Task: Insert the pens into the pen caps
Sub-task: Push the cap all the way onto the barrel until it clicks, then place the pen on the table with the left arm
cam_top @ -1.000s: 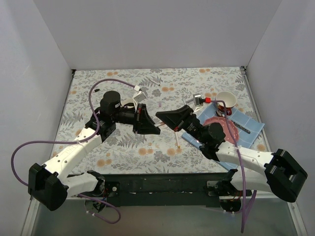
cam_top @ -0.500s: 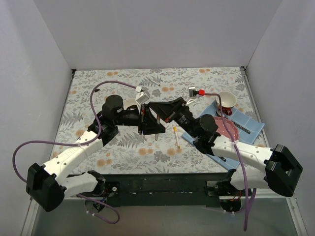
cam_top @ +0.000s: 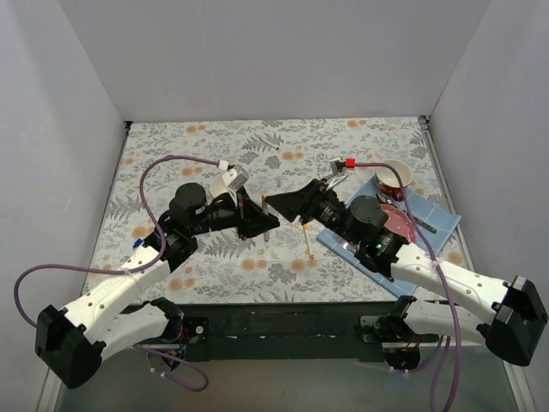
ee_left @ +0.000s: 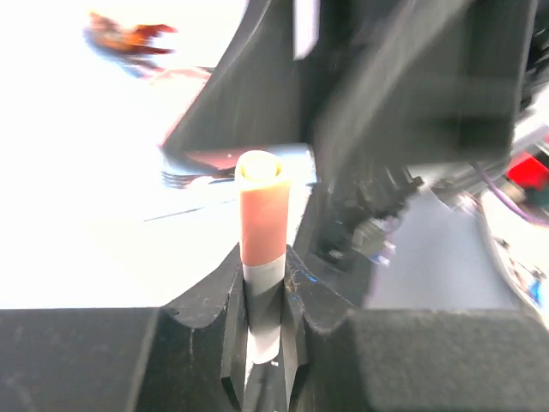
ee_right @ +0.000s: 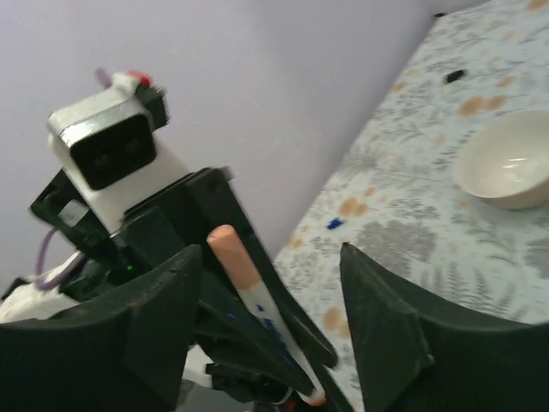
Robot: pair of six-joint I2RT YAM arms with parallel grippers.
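Note:
My left gripper (ee_left: 264,302) is shut on a pen (ee_left: 264,279) with a white barrel. An orange-pink pen cap (ee_left: 261,215) sits on the pen's free end. In the right wrist view the same capped pen (ee_right: 266,313) stands between the wide-open fingers of my right gripper (ee_right: 270,257), which touch nothing. From above, the left gripper (cam_top: 264,220) and the right gripper (cam_top: 280,204) meet tip to tip over the middle of the cloth. A second pen (cam_top: 307,240) lies loose on the cloth just right of them. A blue cap (ee_right: 334,224) and a black cap (ee_right: 455,76) lie farther off.
A white bowl (ee_right: 506,167) stands on the floral cloth behind the left arm. At the right a blue mat (cam_top: 433,210) carries a pink plate (cam_top: 400,221) and grey cutlery. A red-and-white cup (cam_top: 395,178) stands at the mat's far edge. White walls close in the sides and the back.
My right gripper has sprung open and let go of the cap, which now stays on the pen in the left gripper. Both grippers shifted slightly from where they pressed together.

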